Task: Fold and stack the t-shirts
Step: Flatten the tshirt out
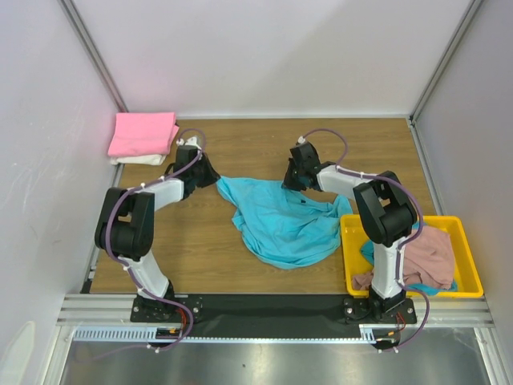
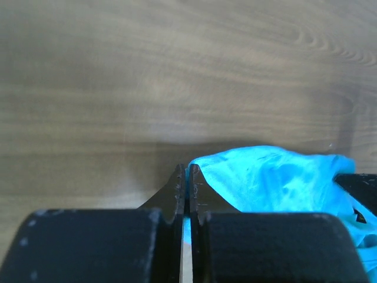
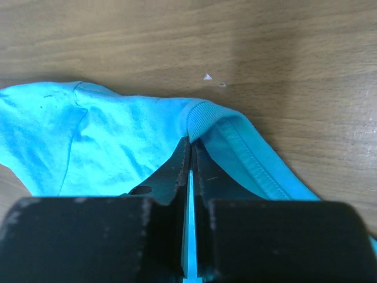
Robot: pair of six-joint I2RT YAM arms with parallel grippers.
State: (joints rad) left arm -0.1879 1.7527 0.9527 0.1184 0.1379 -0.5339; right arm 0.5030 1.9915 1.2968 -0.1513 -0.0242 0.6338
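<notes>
The left gripper point(image 2: 185, 172) is seen clenched on an edge of the turquoise t-shirt point(image 1: 282, 226), a sliver of blue cloth being pinched between its closed jaws, with the rest of the fabric spread to the right of the fingers in the left wrist view. The right gripper point(image 3: 189, 145) is likewise clamped on the same shirt, its jaws being closed on the ribbed collar, from which the cloth is draped to both sides of the fingers. In the top view the shirt is laid crumpled on the wooden table point(image 1: 248, 144) between the two arms, its far edge being held at the left corner and near the middle by the two grippers and its bulk lying nearer the bases. A folded bright pink t-shirt point(image 1: 144, 131) is stacked on a cream white t-shirt point(image 1: 138, 160) at the far left corner, well apart from both grippers. A dusty pink t-shirt point(image 1: 437, 253) and a teal t-shirt point(image 1: 366, 253) are heaped in the yellow tray point(image 1: 474, 277) beside the right arm's base.
</notes>
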